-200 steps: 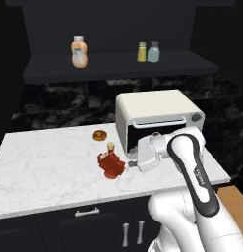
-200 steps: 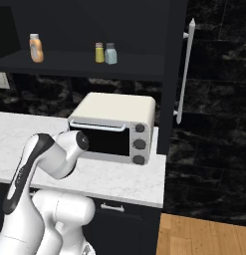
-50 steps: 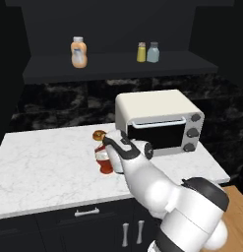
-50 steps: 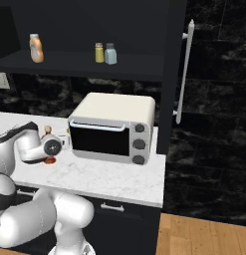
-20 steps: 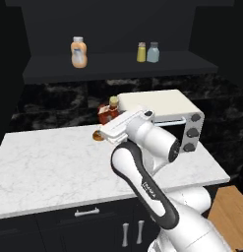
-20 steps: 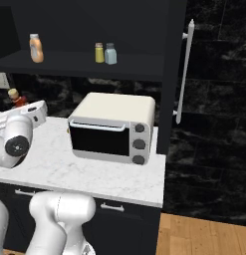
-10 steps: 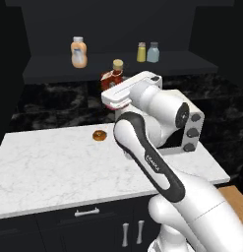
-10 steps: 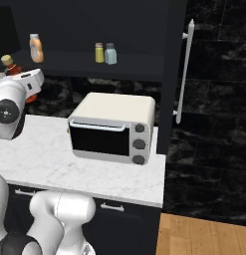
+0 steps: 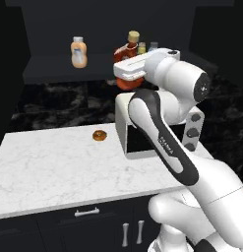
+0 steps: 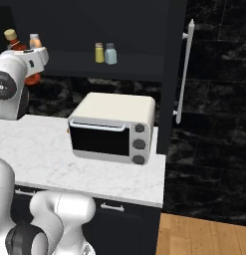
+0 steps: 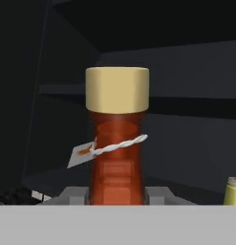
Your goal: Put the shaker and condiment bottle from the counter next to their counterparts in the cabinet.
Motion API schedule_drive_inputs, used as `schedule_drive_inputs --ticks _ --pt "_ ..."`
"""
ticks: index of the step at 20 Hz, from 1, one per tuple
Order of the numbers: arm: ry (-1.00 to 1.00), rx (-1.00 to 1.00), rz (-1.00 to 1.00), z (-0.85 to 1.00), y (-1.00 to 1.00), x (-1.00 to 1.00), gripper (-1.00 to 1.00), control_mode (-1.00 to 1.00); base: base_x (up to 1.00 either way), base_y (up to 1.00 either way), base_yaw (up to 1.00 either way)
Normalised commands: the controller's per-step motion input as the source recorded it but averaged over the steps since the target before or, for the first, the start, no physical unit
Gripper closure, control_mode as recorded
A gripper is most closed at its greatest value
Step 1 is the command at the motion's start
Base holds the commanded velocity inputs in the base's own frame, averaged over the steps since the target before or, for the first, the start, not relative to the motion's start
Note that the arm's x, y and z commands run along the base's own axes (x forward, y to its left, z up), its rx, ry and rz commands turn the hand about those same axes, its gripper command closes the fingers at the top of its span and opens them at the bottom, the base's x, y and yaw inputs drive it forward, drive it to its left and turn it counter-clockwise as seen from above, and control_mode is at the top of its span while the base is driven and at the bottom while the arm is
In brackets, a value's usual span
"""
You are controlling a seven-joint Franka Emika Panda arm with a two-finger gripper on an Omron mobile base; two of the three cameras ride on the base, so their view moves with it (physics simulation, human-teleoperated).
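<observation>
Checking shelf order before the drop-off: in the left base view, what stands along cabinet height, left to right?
Peach-orange squeeze bottle → condiment bottle, held in the gripper → yellow shaker → grey-blue shaker.

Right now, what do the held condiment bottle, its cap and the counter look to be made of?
The condiment bottle looks like red-orange translucent glass or hard plastic: faceted, glossy, lighter at the middle. Its cap looks like matte tan cork, with no shine. The counter looks like polished white marble with faint grey veins. All rendered, so these are guesses from the look.
</observation>
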Motion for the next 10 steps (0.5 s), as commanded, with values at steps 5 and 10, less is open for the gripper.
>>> schedule_drive_inputs --ticks 5,10 --pt "0.17 0.1 -0.09 0.34 -0.31 0.14 1.0 -1.0 0.0 0.0 0.0" --pt "0.13 0.08 0.0 -0.08 0.0 0.06 1.0 -1.0 0.0 0.0 0.0"
